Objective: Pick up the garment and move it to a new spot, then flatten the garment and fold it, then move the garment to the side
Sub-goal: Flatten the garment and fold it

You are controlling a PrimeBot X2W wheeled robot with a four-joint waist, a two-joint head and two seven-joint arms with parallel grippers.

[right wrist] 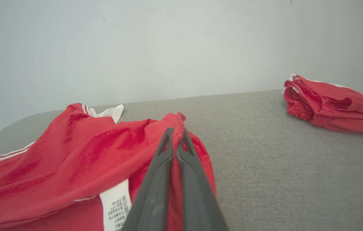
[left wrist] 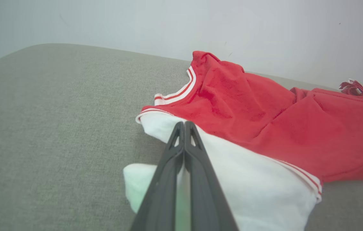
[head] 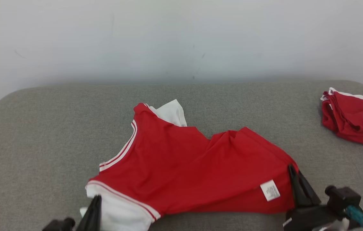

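The garment is a red shirt with white sleeves and striped trim, lying crumpled across the grey padded table. A white care label shows near its right hem. My left gripper is shut on the white sleeve at the garment's lower left; in the left wrist view the dark fingers pinch the white cloth of the garment. My right gripper is shut on the red hem at the garment's right end. In the right wrist view my right gripper clamps a fold of the garment.
A second red garment with white trim lies bunched at the table's far right edge, also as a red heap in the right wrist view. A pale wall rises behind the table. Bare grey surface stretches left and behind the shirt.
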